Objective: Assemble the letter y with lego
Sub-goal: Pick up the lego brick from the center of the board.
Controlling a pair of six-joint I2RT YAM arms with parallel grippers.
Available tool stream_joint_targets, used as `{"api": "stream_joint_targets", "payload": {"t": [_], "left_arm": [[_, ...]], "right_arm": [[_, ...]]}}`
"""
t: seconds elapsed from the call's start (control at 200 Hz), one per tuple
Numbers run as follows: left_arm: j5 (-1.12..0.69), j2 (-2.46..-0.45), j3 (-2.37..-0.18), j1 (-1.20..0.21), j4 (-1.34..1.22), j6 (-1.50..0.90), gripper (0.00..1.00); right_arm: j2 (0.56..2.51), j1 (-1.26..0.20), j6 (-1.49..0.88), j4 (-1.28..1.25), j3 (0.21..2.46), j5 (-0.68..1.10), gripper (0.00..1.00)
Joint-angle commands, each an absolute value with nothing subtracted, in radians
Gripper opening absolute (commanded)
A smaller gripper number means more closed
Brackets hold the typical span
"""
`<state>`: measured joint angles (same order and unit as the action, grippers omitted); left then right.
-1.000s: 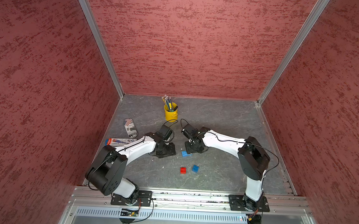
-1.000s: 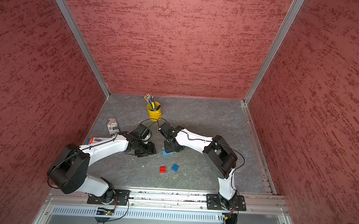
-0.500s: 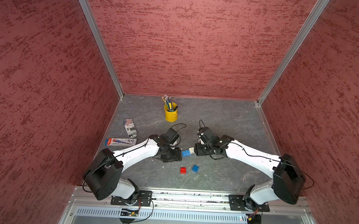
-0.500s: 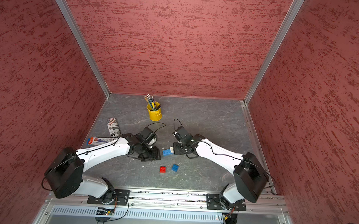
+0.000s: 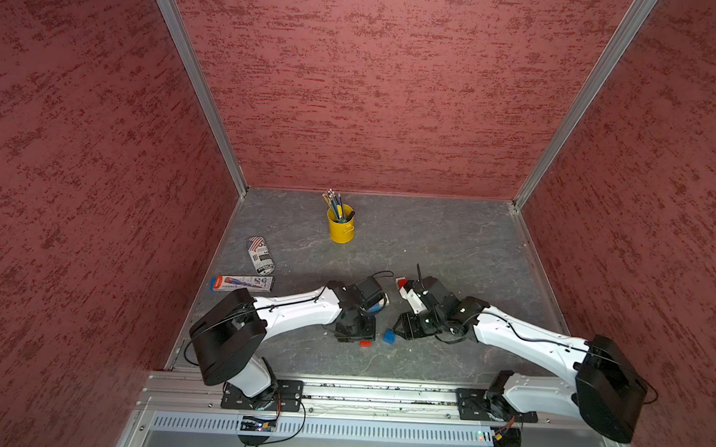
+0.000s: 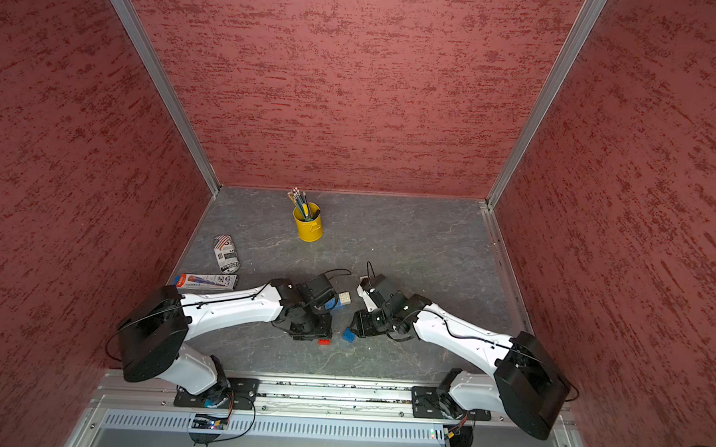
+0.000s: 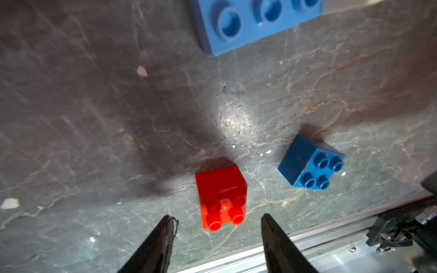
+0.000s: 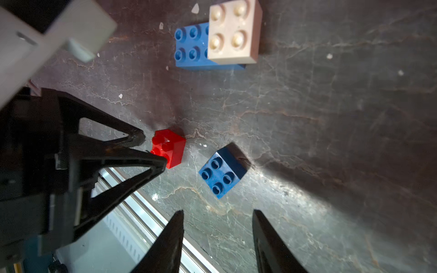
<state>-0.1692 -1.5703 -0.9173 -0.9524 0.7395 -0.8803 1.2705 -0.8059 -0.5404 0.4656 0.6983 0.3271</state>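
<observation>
Currently: left end effector [image 7: 218,217], jaws apart, empty, lined up on red brick [image 7: 221,196], likely for pickup; right end effector [image 8: 218,211], apart, empty, facing small blue brick [image 8: 221,173]; long blue brick [image 8: 191,47], white brick [image 8: 233,33] atop, on surface [image 7: 94,118]; Y unfinished.

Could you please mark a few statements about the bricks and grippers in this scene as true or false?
1. A white brick sits on one end of the long blue brick. True.
2. The left gripper is shut on the red brick. False: its jaws stand open, and the brick lies on the table just ahead of them.
3. The small blue brick is joined to the red brick. False: they lie apart.
4. The right gripper is open and holds nothing. True.
5. The yellow cup holds pencils. True.
</observation>
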Motion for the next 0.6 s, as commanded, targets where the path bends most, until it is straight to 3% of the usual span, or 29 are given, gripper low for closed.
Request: {"api": "stream_joint_targets", "payload": {"t": [0.0,0.21,0.596], "left_arm": [[-0.089,-1.613,-0.951,-0.985,0.765,-0.969,0.6],[-0.057,-1.678,-1.0,-1.02,0.768,-1.005,0.48],[-0.052,-1.697,-1.038,-1.025,0.806,-0.989,0.44]], "right_arm": [[1.259,-0.802,-0.507,0.446,0.695,0.335,0.5],[1.255,-0.801,-0.462,0.484,0.701,0.312,0.51],[1.252,-0.794,-0.448,0.492,0.696,0.304,0.51]]}}
